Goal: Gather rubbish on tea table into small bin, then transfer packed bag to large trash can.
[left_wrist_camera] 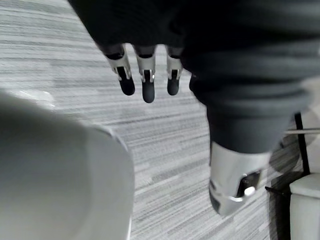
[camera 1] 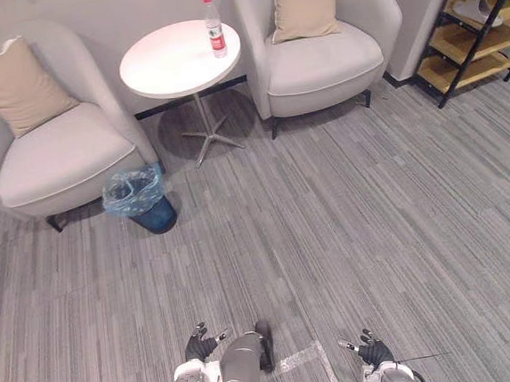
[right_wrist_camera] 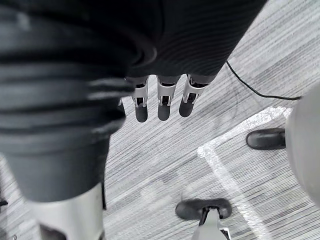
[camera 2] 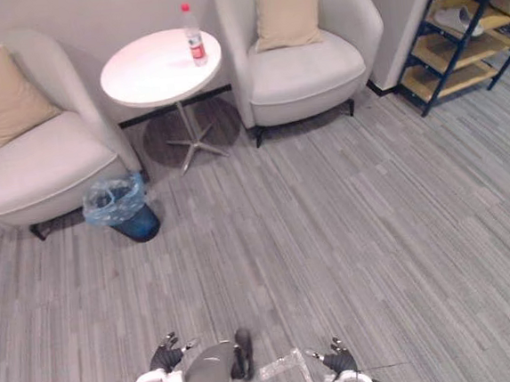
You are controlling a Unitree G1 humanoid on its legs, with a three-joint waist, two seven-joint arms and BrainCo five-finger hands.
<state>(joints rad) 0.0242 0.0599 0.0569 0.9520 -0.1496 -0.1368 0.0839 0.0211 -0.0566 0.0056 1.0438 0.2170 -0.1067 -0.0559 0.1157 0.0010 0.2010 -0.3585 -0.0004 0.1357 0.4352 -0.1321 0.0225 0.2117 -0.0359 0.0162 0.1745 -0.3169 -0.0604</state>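
Nothing of the task looks done yet. The one piece of rubbish, a clear plastic bottle (camera 1: 214,25), stands upright on the round white tea table (camera 1: 168,69), near the table's far edge on the side of the right-hand armchair (camera 1: 319,56). The rest of the tabletop is bare.

The small bin (camera 1: 141,201) sits on the carpet beside the left-hand armchair (camera 1: 56,159), just by the table's pedestal foot. It is lined with a crumpled pale blue plastic bag (camera 1: 132,188) whose mouth hangs open over the rim. From this far off I cannot tell whether anything lies in the bag.

The robot is well apart from the table, with a wide stretch of striped grey carpet between. The left hand (camera 1: 200,344) and right hand (camera 1: 373,350) hang low at the near edge of the head view. In the wrist views the left hand's fingers (left_wrist_camera: 147,77) and the right hand's fingers (right_wrist_camera: 162,102) point straight down over the carpet, spread loosely and holding nothing.

By my reckoning the whole job is ahead: closing on the table, lifting the bottle, dropping it in the small bin, gathering the bag and carrying it to the large trash can.

The bottle is slim and tall with a red cap and a red label band. It should be light, easy to tip, and smooth-sided under the fingers.
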